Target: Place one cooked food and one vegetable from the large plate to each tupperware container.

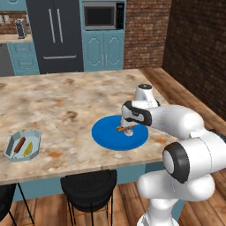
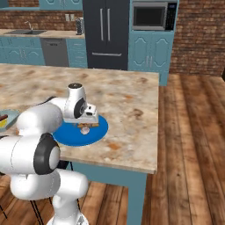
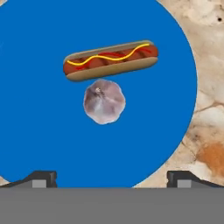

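Observation:
The large plate (image 1: 103,134) (image 2: 70,134) (image 3: 39,109) lies near the counter's front edge. On it are a hot dog in a bun (image 3: 110,60) (image 1: 126,128) (image 2: 83,126) and, touching its side, a whitish-pink garlic bulb (image 3: 104,101) (image 1: 129,133) (image 2: 85,130). My gripper (image 3: 111,179) (image 1: 131,124) (image 2: 87,121) hangs open just above them, pointing down, holding nothing. Far left on the counter, an octagonal tupperware container (image 1: 35,134) (image 2: 11,115) holds a red-brown sausage on a stick (image 1: 18,145) and a yellow corn piece (image 1: 28,148).
The marble counter (image 1: 66,101) ends just right of the plate, with wood floor (image 2: 193,145) beyond. Black stools (image 1: 88,187) stand under the front edge. A fridge (image 1: 55,35) and microwave (image 1: 100,15) are against the back wall.

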{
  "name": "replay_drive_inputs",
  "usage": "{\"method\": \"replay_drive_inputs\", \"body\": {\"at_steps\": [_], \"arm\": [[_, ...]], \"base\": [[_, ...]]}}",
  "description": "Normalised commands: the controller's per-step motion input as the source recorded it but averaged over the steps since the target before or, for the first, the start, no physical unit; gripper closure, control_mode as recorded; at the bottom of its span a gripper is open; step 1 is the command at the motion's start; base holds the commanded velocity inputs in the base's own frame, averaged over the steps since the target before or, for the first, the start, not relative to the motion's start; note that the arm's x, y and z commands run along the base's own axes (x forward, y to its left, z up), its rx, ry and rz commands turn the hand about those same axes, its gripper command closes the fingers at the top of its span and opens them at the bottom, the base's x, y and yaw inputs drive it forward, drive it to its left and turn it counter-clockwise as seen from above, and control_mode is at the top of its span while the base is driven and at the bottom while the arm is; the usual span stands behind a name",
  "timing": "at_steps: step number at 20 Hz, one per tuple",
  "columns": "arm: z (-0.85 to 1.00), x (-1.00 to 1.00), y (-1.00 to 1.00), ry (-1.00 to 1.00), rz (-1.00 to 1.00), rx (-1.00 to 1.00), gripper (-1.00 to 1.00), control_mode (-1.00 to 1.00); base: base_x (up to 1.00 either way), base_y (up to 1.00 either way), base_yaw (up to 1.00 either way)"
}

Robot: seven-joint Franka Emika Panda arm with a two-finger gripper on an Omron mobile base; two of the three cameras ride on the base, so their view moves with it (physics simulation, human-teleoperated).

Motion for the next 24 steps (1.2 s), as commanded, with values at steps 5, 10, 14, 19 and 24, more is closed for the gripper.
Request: {"method": "replay_drive_inputs", "body": {"at_steps": [5,10,14,19,24], "arm": [[-0.18,0.50,0.03,0.27,0.00,-0.05,-1.00,-1.00],[-0.28,0.41,0.12,0.04,0.00,-0.02,-1.00,-1.00],[-0.27,0.15,0.15,0.00,0.00,0.00,-1.00,-1.00],[-0.40,0.05,0.03,0.00,0.00,0.00,-1.00,-1.00],[-0.37,0.00,0.00,-0.01,0.00,0.00,-1.00,-1.00]], "base": [[0.00,0.00,0.00],[0.00,0.00,0.00],[0.00,0.00,0.00],[0.00,0.00,0.00],[0.00,0.00,0.00]]}}
